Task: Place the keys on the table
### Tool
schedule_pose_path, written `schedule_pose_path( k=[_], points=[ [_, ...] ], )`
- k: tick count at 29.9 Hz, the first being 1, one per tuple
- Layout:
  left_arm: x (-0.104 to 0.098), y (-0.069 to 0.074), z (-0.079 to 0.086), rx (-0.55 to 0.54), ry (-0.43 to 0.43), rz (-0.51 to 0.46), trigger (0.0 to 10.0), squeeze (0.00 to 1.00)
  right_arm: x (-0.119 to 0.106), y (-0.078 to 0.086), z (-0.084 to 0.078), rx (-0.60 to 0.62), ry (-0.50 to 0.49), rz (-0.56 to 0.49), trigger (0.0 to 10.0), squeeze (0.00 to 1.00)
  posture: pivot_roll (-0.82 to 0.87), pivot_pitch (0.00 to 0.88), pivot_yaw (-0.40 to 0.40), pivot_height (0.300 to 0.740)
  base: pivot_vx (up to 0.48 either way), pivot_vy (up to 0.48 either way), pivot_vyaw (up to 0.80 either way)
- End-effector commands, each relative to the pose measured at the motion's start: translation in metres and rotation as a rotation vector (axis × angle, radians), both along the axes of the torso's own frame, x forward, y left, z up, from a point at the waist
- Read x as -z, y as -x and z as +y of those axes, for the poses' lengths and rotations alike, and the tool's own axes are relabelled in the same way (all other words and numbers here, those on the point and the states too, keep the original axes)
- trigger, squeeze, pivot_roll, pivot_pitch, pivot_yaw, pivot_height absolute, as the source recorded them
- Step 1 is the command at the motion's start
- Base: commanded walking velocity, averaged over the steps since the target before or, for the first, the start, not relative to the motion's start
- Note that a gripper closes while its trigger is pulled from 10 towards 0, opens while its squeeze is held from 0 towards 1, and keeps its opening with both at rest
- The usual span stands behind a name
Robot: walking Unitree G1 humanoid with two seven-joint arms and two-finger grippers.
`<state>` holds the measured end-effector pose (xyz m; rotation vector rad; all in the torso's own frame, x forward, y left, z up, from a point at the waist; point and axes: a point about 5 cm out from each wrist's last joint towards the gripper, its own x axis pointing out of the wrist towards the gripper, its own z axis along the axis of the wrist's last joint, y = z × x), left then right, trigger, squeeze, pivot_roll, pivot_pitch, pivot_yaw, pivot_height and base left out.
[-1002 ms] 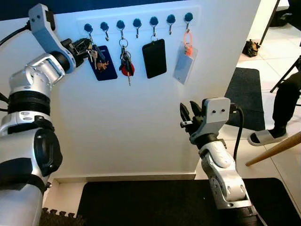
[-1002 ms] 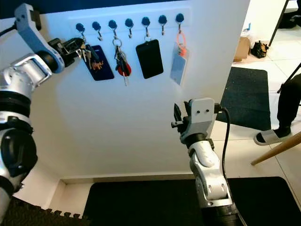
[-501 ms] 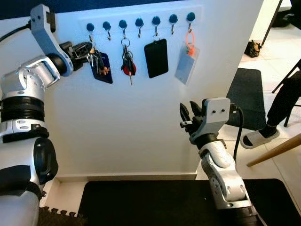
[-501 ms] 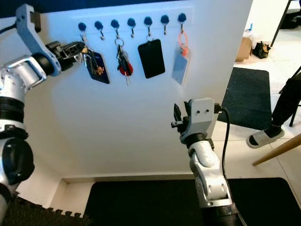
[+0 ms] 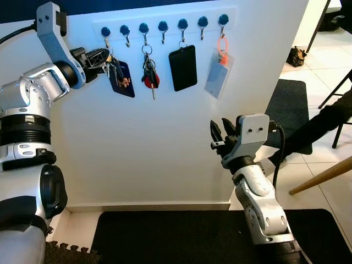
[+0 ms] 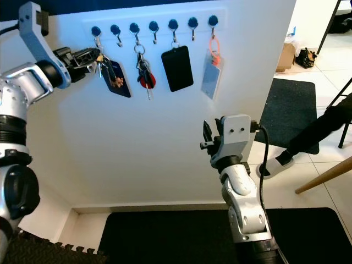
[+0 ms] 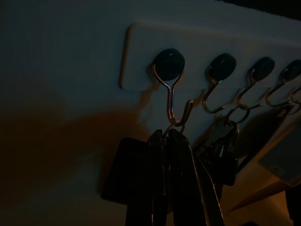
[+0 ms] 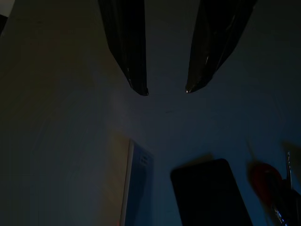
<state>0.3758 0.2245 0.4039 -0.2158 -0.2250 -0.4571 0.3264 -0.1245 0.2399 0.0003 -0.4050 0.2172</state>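
Keys: your target bunch, the keys (image 5: pixel 114 70), hangs in the upper left of the frame from the first hook (image 7: pixel 170 89) of the hook rail (image 5: pixel 165 23) on the white wall (image 5: pixel 165 143), with a dark blue tag (image 5: pixel 124 82) behind it.
Left end effector: your left end effector (image 5: pixel 102 55) is raised to the upper left of the frame, its tips right at the top of the keys just under the first hook. In the left wrist view the two black fingers (image 7: pixel 186 188) run up close together to the key ring at the foot of the hook; you cannot tell whether they are clamped on the keys or only touching them.
Right end effector: your right end effector (image 5: pixel 220 132) is held up at the centre of the frame, well apart from the keys and below the hanging items. Its fingers (image 8: pixel 129 52) stand parted with nothing between them.
Other hooks: a second bunch with a red fob (image 5: pixel 149 78), a black card (image 5: pixel 182 67) and a clear badge holder on an orange loop (image 5: pixel 216 74) hang further right.
Floor: a black mat (image 5: pixel 209 236) lies at the bottom of the frame.
Person: a dark-trousered leg (image 5: pixel 319 124) crosses the right edge.
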Motion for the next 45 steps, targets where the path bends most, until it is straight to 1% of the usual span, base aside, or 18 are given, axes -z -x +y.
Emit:
schedule_pose_path(
  k=[1, 2, 3, 5, 10, 17, 21, 27, 29, 30, 31, 35, 41, 45],
  points=[
    [0.009, -0.002, 0.003, -0.012, -0.026, 0.042, 10.0, 0.00, 0.001, 0.002, 0.001, -0.008, -0.007, 0.007, 10.0, 0.00, 0.08, 0.265, 0.134, 0.740, 0.000, 0.000, 0.00],
    [0.014, -0.005, 0.002, -0.023, -0.039, 0.065, 10.0, 0.00, 0.001, 0.002, 0.001, -0.009, -0.008, 0.006, 10.0, 0.00, 0.08, 0.266, 0.131, 0.740, 0.000, 0.000, 0.00],
    [0.019, -0.011, 0.002, -0.055, -0.052, 0.097, 10.0, 0.00, 0.001, 0.001, 0.002, -0.012, -0.008, 0.006, 10.0, 0.00, 0.08, 0.266, 0.131, 0.740, 0.000, 0.000, 0.00],
    [0.018, -0.012, 0.002, -0.064, -0.052, 0.100, 10.0, 0.00, 0.000, 0.001, 0.002, -0.013, -0.008, 0.005, 10.0, 0.00, 0.08, 0.268, 0.129, 0.740, 0.000, 0.000, 0.00],
    [0.006, -0.011, 0.002, -0.081, -0.040, 0.069, 10.0, 0.00, 0.000, 0.001, 0.002, -0.013, -0.007, 0.006, 10.0, 0.00, 0.08, 0.268, 0.131, 0.740, 0.000, 0.000, 0.00],
    [0.002, -0.010, 0.003, -0.097, -0.032, 0.059, 10.0, 0.00, 0.001, 0.001, 0.002, -0.011, -0.008, 0.008, 10.0, 0.00, 0.08, 0.267, 0.130, 0.740, 0.000, 0.000, 0.00],
    [-0.011, -0.005, 0.005, -0.077, -0.006, 0.016, 10.0, 0.00, 0.001, 0.001, 0.002, -0.012, -0.008, 0.007, 10.0, 0.00, 0.08, 0.267, 0.129, 0.740, 0.000, 0.000, 0.00],
    [-0.019, 0.000, 0.005, -0.045, -0.007, -0.016, 10.0, 0.00, 0.001, 0.001, 0.002, -0.013, -0.008, 0.008, 10.0, 0.00, 0.08, 0.267, 0.129, 0.740, 0.000, 0.000, 0.00],
    [-0.025, 0.006, 0.005, -0.016, -0.016, -0.045, 10.0, 0.00, 0.001, 0.000, 0.002, -0.013, -0.009, 0.008, 10.0, 0.00, 0.08, 0.266, 0.131, 0.740, 0.000, 0.000, 0.00],
    [-0.025, 0.006, 0.005, -0.016, -0.016, -0.045, 10.0, 0.00, 0.001, 0.000, 0.002, -0.013, -0.009, 0.008, 10.0, 0.00, 0.08, 0.266, 0.131, 0.740, 0.000, 0.000, 0.00],
    [-0.028, 0.010, 0.007, -0.002, -0.025, -0.060, 10.0, 0.00, 0.001, 0.000, 0.002, -0.011, -0.010, 0.008, 10.0, 0.00, 0.08, 0.266, 0.131, 0.740, 0.000, 0.000, 0.00],
    [-0.030, 0.016, 0.009, 0.023, -0.040, -0.080, 10.0, 0.00, 0.001, 0.001, 0.001, -0.008, -0.010, 0.009, 10.0, 0.00, 0.08, 0.266, 0.132, 0.740, 0.000, 0.000, 0.00],
    [-0.032, 0.019, 0.007, 0.046, -0.045, -0.098, 10.0, 0.00, 0.002, 0.001, 0.001, -0.009, -0.011, 0.011, 10.0, 0.00, 0.08, 0.266, 0.129, 0.740, 0.000, 0.000, 0.00],
    [-0.033, 0.020, 0.006, 0.043, -0.042, -0.092, 10.0, 0.00, 0.002, 0.000, 0.001, -0.012, -0.012, 0.011, 10.0, 0.00, 0.08, 0.266, 0.126, 0.740, 0.000, 0.000, 0.00]
  ],
)
